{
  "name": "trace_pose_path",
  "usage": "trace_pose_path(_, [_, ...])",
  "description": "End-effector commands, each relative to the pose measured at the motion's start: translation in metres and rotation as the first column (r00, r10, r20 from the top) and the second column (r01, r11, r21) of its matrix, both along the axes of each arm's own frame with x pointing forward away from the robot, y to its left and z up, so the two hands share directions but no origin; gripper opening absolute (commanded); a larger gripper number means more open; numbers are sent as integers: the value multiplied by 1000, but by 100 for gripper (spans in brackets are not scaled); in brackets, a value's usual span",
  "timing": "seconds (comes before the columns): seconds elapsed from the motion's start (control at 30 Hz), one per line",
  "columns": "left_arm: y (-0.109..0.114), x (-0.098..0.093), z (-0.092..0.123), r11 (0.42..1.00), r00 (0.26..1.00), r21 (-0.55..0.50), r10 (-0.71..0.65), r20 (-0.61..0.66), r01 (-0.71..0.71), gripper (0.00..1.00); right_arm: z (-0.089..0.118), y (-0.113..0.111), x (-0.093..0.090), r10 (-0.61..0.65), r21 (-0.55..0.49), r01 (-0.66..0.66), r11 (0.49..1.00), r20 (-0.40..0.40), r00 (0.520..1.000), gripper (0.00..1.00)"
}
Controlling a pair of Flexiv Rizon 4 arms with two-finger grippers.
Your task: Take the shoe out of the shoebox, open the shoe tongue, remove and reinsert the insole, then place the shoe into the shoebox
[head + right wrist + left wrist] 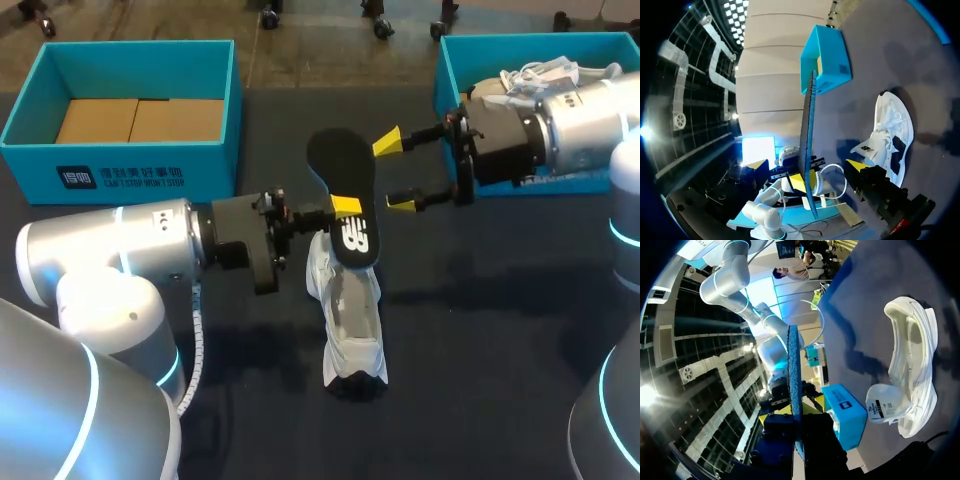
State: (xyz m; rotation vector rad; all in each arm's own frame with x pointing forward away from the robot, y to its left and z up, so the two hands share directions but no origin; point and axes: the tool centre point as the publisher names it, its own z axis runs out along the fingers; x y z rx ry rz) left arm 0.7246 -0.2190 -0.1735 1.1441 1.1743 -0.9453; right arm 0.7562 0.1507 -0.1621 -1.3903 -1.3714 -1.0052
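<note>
Black insole (338, 175) is out of the shoe and up in the air, pinched near its middle by my left gripper (340, 210), which holds it roughly flat with one end pointing away from me. I read that as a way of offering a clean edge to the other arm. My right gripper (395, 172) reaches in from the right with its fingers spread wide, the yellow tips just beside the insole's right edge and, as far as I can see, not touching it. It looks lined up for a second hold. The white shoe (352, 320) lies on the dark table (500, 330) right under the insole, running near to far, mouth upward and tongue flopped clear of the opening, so the way back in is short and unobstructed. Far left sits the left shoebox (120, 160), open, with brown cardboard on its floor. Far right, behind my right arm, is the right shoebox (445, 70) with something white inside that I cannot identify. By my judgement removal is done — reinserting the insole and boxing the shoe remain.
</note>
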Motion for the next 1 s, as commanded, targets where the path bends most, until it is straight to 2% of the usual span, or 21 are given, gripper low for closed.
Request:
trace_pose_path(0.03, [-4, 1, -2, 1000, 1000, 6, -2, 12, 1, 0, -4, 6, 9, 32, 0, -32, 999, -6, 999, 100])
trace_pose_path(0.1, [-4, 1, -2, 1000, 1000, 6, -3, 14, 2, 0, -5, 7, 10, 37, -4, -37, 999, -12, 999, 98])
trace_pose_path(0.2, [-5, 2, -1, 1000, 1000, 5, -5, 16, 5, 0, -4, 10, 10, 41, -4, -41, 999, -11, 999, 83])
trace_pose_path(0.33, [-5, 2, -1, 1000, 1000, 5, -5, 16, 5, 0, -6, 14, 9, 28, 16, -28, 999, -14, 1000, 76])
trace_pose_path(0.4, [-5, 2, -1, 1000, 1000, 5, -5, 16, 5, 0, -8, 17, 8, 23, 30, -22, 999, -18, 1000, 65])
trace_pose_path(0.43, [-5, 2, -1, 1000, 1000, 5, -5, 16, 5, 0, -8, 18, 7, 21, 39, -20, 999, -17, 1000, 64])
trace_pose_path(0.47, [-5, 2, -1, 1000, 1000, 5, -5, 16, 5, 0, -7, 21, 6, 22, 47, -22, 999, -13, 1000, 58])
trace_pose_path(0.5, [-5, 2, -1, 1000, 1000, 5, -5, 16, 5, 0, -7, 24, 6, 23, 48, -22, 999, -13, 1000, 55])
trace_pose_path(0.6, [-5, 2, -1, 1000, 1000, 5, -5, 16, 5, 0, -9, 31, 3, 19, 70, -18, 997, -17, 1000, 49])
trace_pose_path(0.8, [-5, 2, -1, 1000, 1000, 5, -5, 16, 5, 0, -13, 40, -3, 12, 105, -10, 994, -20, 1000, 44])
trace_pose_path(1.0, [-5, 2, -1, 1000, 1000, 5, -5, 16, 5, 0, -12, 39, -7, -10, 114, 12, 993, -18, 1000, 35])
